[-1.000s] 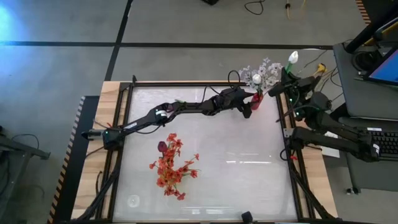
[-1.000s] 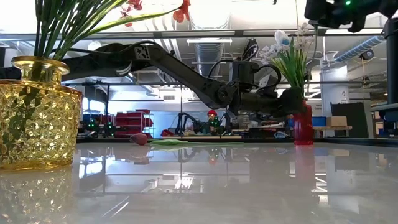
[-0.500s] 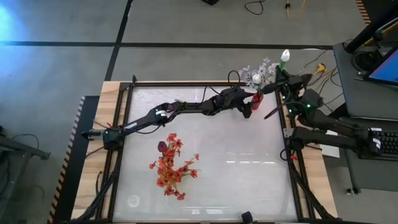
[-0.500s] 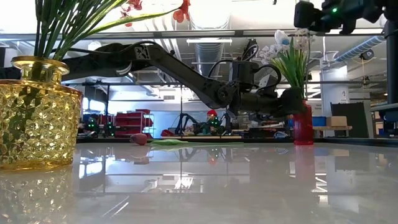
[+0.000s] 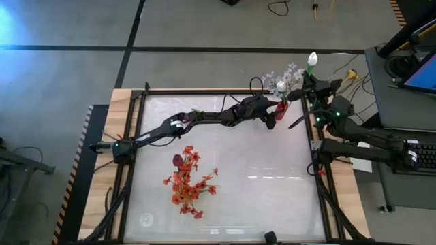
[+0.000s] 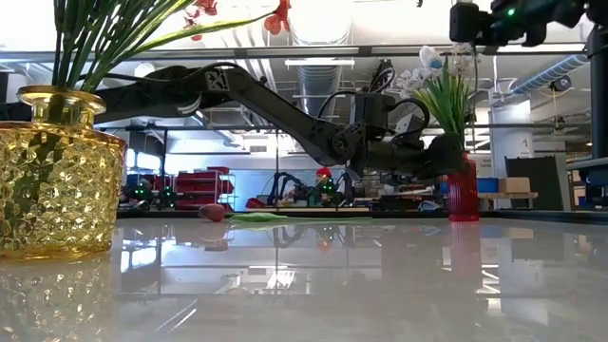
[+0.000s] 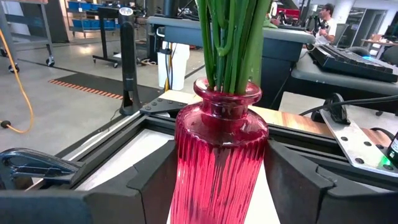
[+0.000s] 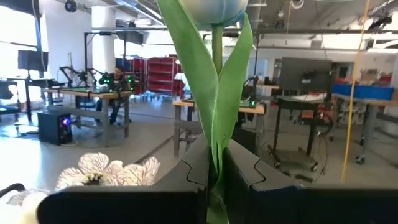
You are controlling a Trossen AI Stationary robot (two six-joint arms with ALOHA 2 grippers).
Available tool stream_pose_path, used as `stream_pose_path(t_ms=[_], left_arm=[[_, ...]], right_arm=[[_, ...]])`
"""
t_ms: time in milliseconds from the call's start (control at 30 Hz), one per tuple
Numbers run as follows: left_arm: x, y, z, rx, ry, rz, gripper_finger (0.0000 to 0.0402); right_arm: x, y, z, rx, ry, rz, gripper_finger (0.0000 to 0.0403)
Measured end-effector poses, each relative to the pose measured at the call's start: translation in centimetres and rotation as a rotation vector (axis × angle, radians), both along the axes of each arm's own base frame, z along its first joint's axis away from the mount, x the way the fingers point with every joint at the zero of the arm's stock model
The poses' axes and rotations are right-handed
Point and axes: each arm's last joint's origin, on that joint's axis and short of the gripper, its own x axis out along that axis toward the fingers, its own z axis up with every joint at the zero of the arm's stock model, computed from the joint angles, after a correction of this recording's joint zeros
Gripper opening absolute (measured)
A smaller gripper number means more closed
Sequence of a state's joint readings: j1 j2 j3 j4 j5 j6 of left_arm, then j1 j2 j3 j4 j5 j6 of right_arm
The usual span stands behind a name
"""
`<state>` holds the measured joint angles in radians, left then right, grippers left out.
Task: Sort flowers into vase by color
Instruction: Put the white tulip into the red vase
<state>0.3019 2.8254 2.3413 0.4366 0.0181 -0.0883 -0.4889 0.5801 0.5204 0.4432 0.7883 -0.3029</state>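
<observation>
Reaching across the worktop [image 5: 225, 170] from the middle of the left side, the left arm places the left end effector [image 5: 272, 113] at the red vase [image 5: 280, 111] near the far right corner. In the left wrist view the two fingers [image 7: 292, 180] stand spread on either side of the red vase [image 7: 219, 162], close against its ribbed wall; whether they press on the glass cannot be told. Green stems [image 7: 229, 43] rise from the neck of this vase, and in the high view white and pale sprays [image 5: 287, 77] spread above it.

The right end effector [image 5: 315, 92] is raised beside the far right corner of the worktop, just beyond the red vase. Its fingers [image 8: 249, 171] are closed on the green stem [image 8: 216, 99] of the white bud flower [image 5: 313, 59]; the bud points away from the worktop, out past its far edge. In the low view this end effector [image 6: 494, 21] sits high above the red vase [image 6: 463, 190].

A yellow glass vase [image 6: 57, 176] holds the red-orange sprays [image 5: 187, 180] in the near left part of the worktop. A dark maroon bud [image 6: 214, 212] lies flat on the worktop, apart from both vases.
</observation>
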Motion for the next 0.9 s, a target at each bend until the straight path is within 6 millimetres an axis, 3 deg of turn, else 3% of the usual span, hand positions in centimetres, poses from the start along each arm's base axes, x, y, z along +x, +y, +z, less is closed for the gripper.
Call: stream_pose_path(t_ms=[367, 900], left_arm=[[0.0, 0.0, 0.0, -0.030, 0.000, 0.001, 0.0210], [-0.2, 0.0, 1.1, -0.045, 0.047, 0.003, 0.0276]], right_arm=[[-1.3, 0.7, 1.6, 0.068, -0.030, 0.021, 0.0017], [-2.3, 1.2, 2.4, 0.040, -0.057, 0.019, 0.0017]])
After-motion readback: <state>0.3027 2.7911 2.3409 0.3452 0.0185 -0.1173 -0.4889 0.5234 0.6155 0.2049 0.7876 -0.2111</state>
